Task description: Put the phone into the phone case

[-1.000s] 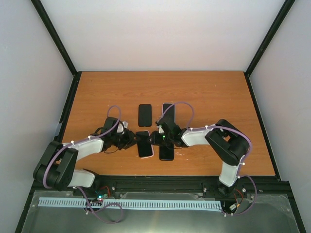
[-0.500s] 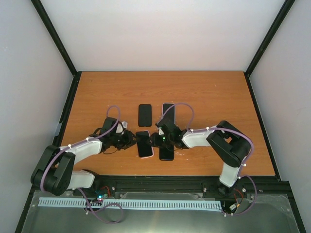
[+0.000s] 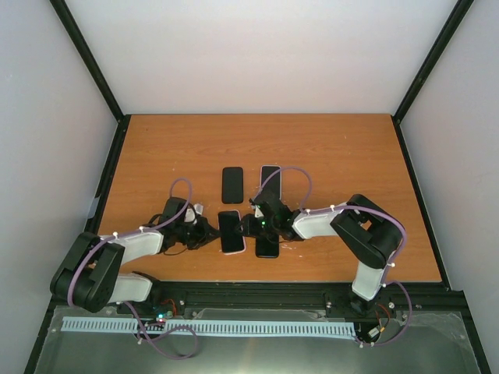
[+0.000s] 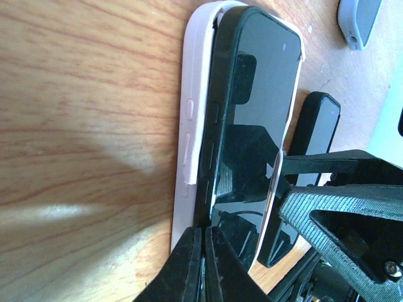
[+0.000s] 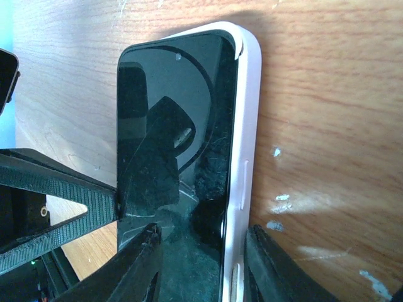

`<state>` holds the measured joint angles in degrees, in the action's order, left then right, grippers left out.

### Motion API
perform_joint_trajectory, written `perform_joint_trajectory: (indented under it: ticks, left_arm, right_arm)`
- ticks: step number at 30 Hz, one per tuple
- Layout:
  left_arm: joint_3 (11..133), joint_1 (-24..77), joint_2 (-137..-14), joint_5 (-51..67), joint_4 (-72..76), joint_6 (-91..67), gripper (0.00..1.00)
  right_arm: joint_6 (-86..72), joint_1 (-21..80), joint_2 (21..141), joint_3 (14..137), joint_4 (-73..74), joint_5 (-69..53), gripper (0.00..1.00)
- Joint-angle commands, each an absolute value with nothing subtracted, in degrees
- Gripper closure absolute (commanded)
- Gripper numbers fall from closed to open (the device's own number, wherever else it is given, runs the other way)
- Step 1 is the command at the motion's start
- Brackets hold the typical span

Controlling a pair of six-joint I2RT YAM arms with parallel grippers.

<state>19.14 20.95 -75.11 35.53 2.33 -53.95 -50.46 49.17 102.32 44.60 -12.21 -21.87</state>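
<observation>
Black phone (image 4: 252, 126) half-seated in the phone case (image 4: 192, 113) on the table (image 4: 82, 94), one long edge proud. My left gripper (image 4: 203, 264) is pressed together beside it; whether my right gripper (image 5: 203, 231), astride, pinches I cannot tell. An off-centre press may pop it out.

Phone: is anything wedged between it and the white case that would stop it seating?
Nothing visible. The phone lies in the white case, one long edge above the case wall in the left wrist view. The right gripper is over one long side, fingers apart; the shut left gripper sits by the raised edge.
</observation>
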Motion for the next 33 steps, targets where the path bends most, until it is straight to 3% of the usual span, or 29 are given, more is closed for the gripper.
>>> perform_joint_trajectory:
  ticks: [1,20,33]
  left_arm:
    - [17.4,21.8,-75.4,37.8,7.8,-55.2,0.98]
    - [15.0,21.8,-75.1,41.1,12.8,-58.7,0.85]
    - [15.1,21.8,-75.1,41.6,13.9,-57.7,0.82]
  right_arm:
    - [-51.5,50.2,101.9,44.0,-17.9,-26.8,0.64]
    - [-58.6,50.2,97.6,41.5,-30.8,-34.2,0.64]
    - [-59.1,50.3,100.9,41.2,-32.0,-36.2,0.64]
